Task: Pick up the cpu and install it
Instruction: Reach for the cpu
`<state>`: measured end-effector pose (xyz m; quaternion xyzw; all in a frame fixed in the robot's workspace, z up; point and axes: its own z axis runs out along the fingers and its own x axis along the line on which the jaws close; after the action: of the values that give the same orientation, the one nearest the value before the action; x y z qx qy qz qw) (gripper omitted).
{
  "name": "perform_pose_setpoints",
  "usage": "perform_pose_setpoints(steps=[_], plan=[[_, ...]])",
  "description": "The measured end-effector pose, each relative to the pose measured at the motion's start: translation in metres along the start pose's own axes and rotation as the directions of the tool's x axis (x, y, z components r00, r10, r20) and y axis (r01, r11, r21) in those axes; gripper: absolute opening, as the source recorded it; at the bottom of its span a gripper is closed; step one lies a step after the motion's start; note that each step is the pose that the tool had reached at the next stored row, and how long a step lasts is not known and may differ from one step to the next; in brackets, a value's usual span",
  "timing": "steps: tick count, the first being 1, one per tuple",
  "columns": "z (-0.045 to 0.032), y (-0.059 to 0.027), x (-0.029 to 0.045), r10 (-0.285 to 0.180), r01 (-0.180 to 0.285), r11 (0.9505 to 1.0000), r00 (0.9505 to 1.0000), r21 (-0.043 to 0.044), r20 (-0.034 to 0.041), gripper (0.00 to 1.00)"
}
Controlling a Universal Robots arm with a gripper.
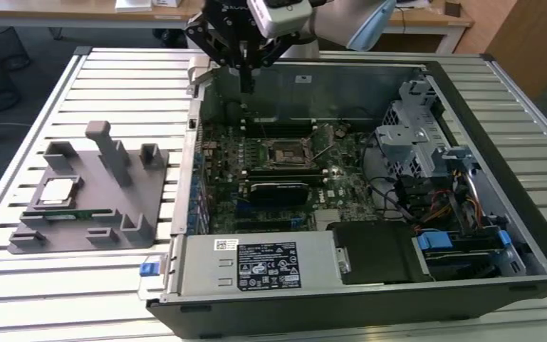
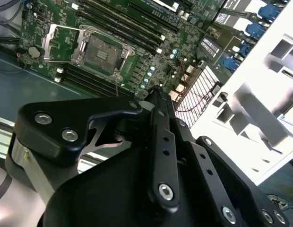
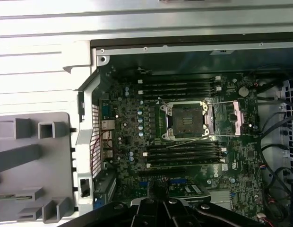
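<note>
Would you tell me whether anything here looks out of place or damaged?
Nothing stands out. The cpu lies on the gray holder beside the case, the socket is open and empty with its plate folded aside, and the tool hangs shut over the case's edge.

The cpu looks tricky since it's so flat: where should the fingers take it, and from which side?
Probably by two opposite thin edges, coming straight down from above. The cpu lies flat, silver top up, on the grey holder, so its broad face offers nothing to pinch and only the edges do.
</note>
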<state>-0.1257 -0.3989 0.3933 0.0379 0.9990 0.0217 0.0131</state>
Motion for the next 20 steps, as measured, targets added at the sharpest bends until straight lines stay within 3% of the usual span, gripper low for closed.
perform_pose_setpoints(steps=[20], plan=[[0.0003, -0.0010, 0.0131, 0.000, 0.000, 1.0000, 1.0000, 0.0000, 0.0000, 0.11]])
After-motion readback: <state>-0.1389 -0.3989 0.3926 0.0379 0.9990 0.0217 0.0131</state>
